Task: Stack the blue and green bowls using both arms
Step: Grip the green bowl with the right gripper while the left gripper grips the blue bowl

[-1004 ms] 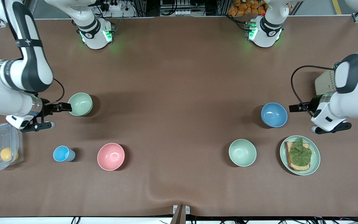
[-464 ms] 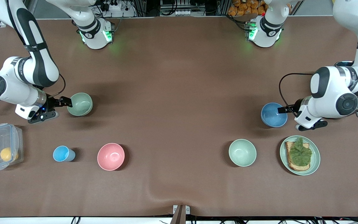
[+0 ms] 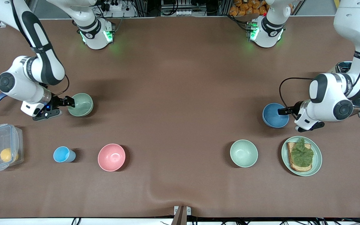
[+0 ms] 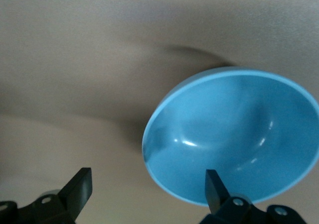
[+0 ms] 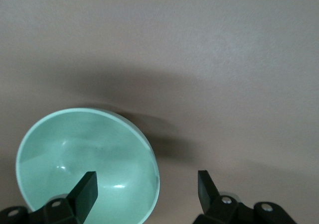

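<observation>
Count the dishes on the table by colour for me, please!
Green bowls: 2
Blue bowl: 1
Pink bowl: 1
Blue cup: 1
Green plate: 1
Total: 6

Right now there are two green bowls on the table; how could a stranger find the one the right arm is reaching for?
Start at the right arm's end of the table, where the clear lidded box lies. Farther from the front camera stands the green bowl, with the right claw straddling its rim. The other green bowl stands beside the toast plate.
</observation>
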